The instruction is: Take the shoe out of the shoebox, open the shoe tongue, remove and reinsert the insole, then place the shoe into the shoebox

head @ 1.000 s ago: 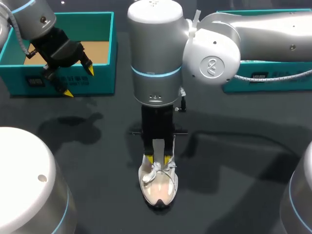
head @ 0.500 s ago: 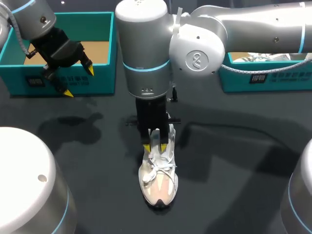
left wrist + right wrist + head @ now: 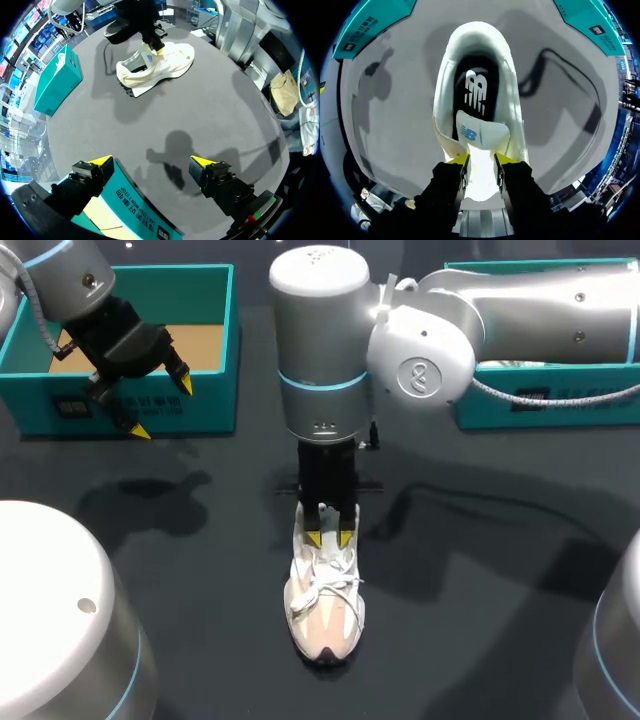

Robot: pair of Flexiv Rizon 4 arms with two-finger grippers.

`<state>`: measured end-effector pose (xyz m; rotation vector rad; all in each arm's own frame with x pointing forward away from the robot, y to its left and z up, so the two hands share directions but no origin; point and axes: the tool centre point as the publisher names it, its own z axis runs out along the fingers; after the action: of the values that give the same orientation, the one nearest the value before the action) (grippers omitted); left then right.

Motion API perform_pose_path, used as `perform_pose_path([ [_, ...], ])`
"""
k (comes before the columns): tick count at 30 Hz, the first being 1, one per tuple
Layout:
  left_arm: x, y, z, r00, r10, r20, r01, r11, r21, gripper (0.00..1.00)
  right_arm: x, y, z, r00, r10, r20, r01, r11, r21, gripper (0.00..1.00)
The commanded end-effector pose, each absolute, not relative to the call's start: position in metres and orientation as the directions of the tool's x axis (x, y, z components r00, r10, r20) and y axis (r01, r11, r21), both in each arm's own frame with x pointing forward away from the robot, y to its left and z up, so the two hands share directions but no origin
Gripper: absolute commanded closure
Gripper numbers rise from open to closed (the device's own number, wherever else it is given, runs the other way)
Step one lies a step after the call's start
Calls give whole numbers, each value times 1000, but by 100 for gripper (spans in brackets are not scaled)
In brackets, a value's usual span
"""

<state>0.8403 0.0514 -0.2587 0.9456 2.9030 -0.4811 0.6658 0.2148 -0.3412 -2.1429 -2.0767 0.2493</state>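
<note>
1. Teal cardboard shoebox (image 3: 205, 400) sits at ten o'clock on the dark tabletop (image 3: 480, 590), open-topped with a bare brown floor. Its thin walls would likely slide or dent if nudged.
2. Above its front wall hangs the left pincer (image 3: 162, 407), fingers spread wide and holding nothing, well apart from the shoe.
3. Out of the box, near six o'clock, the shoe (image 3: 327, 610) stands sole-down, toe toward six and heel toward twelve. It looks light and soft, with a mesh upper on a foam sole, so a one-sided pull may tip or skid it. The heel collar and sidewalls seem the firmest places to hold.
4. The tongue (image 3: 482, 134) is padded and floppy. The right pincer (image 3: 330, 538), coming in from three o'clock and pointing straight down, is closed narrowly on its top end, a finger at either side. Loose laces (image 3: 320, 585) lie just toward six of the fingers and could snag.
5. Inside, toward the heel, the dark insole (image 3: 475, 90) lies flat. It is probably thin and bendy, best pinched at its heel edge, though tongue and collar crowd that opening.
6. A second teal box (image 3: 600, 410) stands at two o'clock behind the right arm, well clear of the shoe.
</note>
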Motion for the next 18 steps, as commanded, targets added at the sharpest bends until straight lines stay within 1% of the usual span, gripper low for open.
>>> perform_pose_path([
  [1, 840, 52, -258, -811, 567, -141, 583, 765, -274, 0, 674, 211, -346, 24, 1000, 1, 972, -23, -235, 71],
  [4, 840, 52, -258, -811, 567, -141, 583, 765, -274, 0, 671, 212, -333, 18, 999, -39, 974, -26, -223, 71],
  [10, 840, 52, -258, -811, 567, -141, 583, 765, -274, 0, 669, 214, -313, 6, 995, -103, 981, -26, -192, 67],
  [14, 840, 52, -258, -811, 567, -141, 583, 765, -274, 0, 676, 211, -320, -3, 996, -84, 980, -14, -200, 66],
  [18, 840, 52, -258, -811, 567, -141, 583, 765, -274, 0, 683, 210, -330, -11, 999, -51, 981, 1, -195, 68],
])
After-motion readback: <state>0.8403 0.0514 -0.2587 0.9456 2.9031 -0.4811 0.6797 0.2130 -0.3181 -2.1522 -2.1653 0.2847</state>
